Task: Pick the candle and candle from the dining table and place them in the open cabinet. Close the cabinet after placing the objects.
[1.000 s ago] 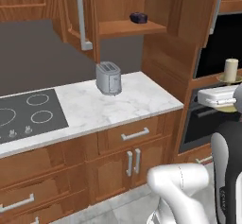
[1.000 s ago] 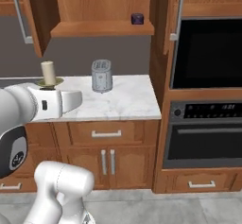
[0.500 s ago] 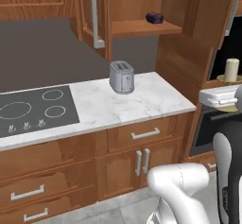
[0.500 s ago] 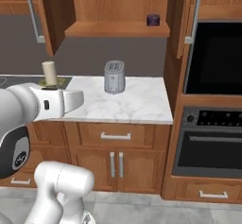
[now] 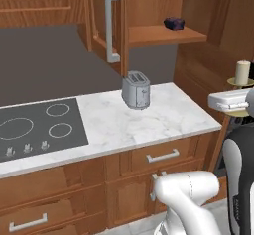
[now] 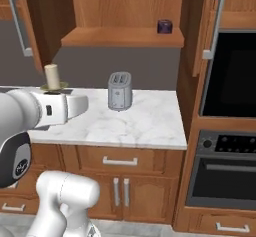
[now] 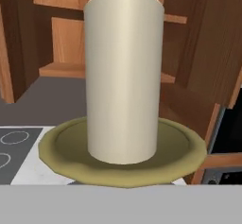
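Gripper [image 6: 75, 105], pinched on the cream candle's [image 6: 52, 76] brass base, carries it upright at frame left, bound for the open cabinet's shelf [image 6: 120, 37] above.

The candle [image 7: 124, 76] I carry looks waxy, matt cream, on a dull brass dish [image 7: 179, 154]. The bench [image 5: 149, 122] is polished grey-veined marble; the hob [image 5: 37, 130] smooth matt black glass. The toaster [image 6: 120, 91] is brushed metal, the open cabinet [image 6: 122, 36] satin reddish wood.

A grey toaster [image 5: 136, 90] stands on the marble counter [image 5: 149, 125] beside the black hob [image 5: 34, 130].
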Controlling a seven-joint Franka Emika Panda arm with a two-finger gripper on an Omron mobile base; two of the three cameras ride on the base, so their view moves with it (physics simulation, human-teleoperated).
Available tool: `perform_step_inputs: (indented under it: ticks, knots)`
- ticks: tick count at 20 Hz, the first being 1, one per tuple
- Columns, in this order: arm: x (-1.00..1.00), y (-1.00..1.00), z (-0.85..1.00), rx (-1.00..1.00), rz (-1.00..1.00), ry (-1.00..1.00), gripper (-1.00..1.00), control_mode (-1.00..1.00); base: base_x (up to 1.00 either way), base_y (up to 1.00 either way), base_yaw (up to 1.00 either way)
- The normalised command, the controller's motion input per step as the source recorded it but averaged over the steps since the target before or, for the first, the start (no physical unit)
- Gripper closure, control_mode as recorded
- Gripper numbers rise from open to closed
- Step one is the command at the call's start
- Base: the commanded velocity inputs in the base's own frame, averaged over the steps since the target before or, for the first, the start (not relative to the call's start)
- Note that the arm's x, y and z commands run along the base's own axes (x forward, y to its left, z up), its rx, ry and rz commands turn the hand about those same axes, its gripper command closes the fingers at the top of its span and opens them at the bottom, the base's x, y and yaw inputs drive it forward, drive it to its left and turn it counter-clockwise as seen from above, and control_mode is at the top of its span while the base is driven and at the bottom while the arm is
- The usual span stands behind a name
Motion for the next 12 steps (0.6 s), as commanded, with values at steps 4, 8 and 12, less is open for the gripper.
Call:
perform_step_inputs:
  ticks: [4,8,12]
  knots:
    - [0.0,0.0,0.0,0.0,0.0,0.0,1.0,1.0,0.3,-0.67,0.05]
    - [0.0,0.0,0.0,0.0,0.0,0.0,1.0,1.0,0.38,-0.51,0.01]
    - [0.0,0.0,0.0,0.0,0.0,0.0,1.0,1.0,0.63,0.06,0.0]
